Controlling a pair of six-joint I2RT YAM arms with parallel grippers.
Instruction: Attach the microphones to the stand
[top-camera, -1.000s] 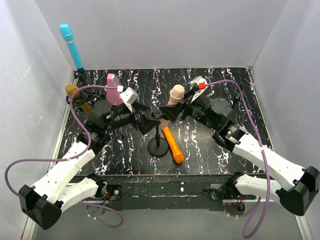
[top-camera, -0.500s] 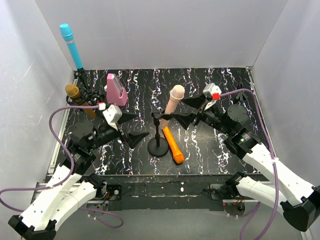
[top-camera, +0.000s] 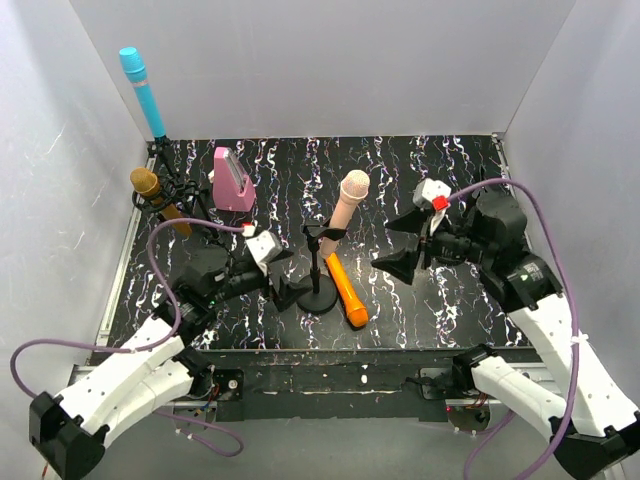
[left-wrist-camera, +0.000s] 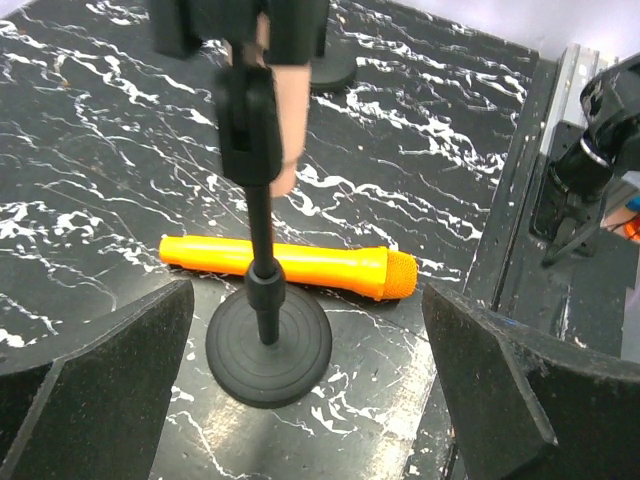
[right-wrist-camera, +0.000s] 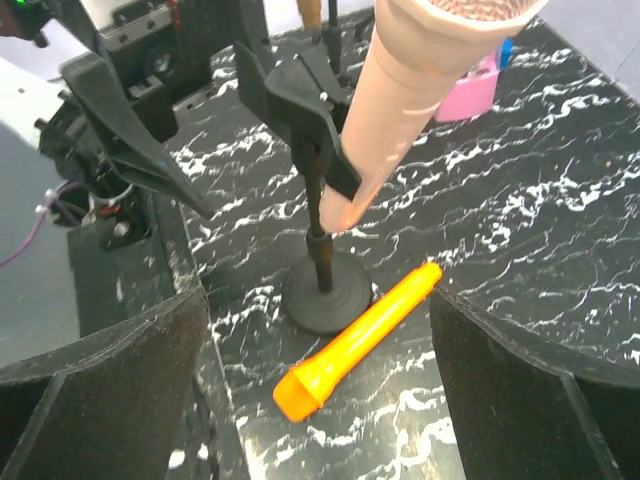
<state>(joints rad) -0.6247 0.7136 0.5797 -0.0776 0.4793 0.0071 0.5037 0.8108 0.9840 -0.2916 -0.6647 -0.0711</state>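
The peach mic (top-camera: 350, 200) sat clipped in the centre stand (top-camera: 317, 292); the cyan mic (top-camera: 142, 92) and gold mic (top-camera: 155, 195) looked mounted far left. Only the orange mic (top-camera: 346, 288) lay loose by the stand's base. The left gripper (top-camera: 292, 275) and right gripper (top-camera: 392, 242) both gaped, empty.

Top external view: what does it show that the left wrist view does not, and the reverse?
Only the top external view shows the cyan-blue stick microphone at the back left corner, the gold stick microphone at the left edge, the pink wedge-shaped block and the open right gripper. Only the left wrist view shows the inner faces of the open left gripper. Both show the orange stick microphone lying on the black marbled table beside the round base of the black stand, and the pale peach-pink stick microphone clipped in that stand.
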